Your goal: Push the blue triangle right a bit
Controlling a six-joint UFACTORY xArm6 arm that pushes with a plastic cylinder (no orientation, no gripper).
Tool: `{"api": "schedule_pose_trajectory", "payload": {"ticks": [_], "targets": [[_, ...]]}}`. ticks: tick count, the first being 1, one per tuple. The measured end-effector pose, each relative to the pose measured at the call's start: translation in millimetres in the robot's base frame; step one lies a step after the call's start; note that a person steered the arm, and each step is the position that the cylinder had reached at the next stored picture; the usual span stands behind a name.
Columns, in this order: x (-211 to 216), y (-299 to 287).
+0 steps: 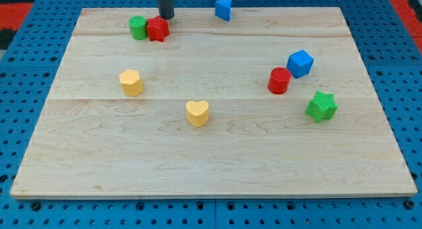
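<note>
Pale wood made up the table [217, 156], which lay on a blue perforated base [20, 70]. My tip [167, 17] stood near the view's top edge, just above and to the right of the red block [157, 29], close to it though contact could not be told. There was no gripper on this arm, only the dark rod, so nothing was grasped or clamped.

The blue triangle [223, 9] sat at the view's top, right of my tip and apart from it, with bare wood between them. The red block, its shape unclear, touched a green block [138, 27] on its left, and the pair lay at the upper left of the table.

A yellow block [131, 82] of roughly hexagonal look rested at the left middle, and a yellow heart [197, 113] lay nearer the centre, lower down. On the right, a red cylinder [279, 80] stood just beside a blue cube [300, 63], the cube above and to its right. A green star [321, 106] lay below them, toward the view's right.
</note>
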State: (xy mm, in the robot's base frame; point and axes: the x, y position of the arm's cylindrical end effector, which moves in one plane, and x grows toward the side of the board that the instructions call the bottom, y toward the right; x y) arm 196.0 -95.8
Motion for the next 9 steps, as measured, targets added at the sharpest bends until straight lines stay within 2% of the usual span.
{"api": "schedule_pose_trajectory", "payload": {"ticks": [2, 3, 5, 8, 9], "targets": [[-3, 21], [-2, 68], [-2, 86], [-3, 180], [-3, 189]]}}
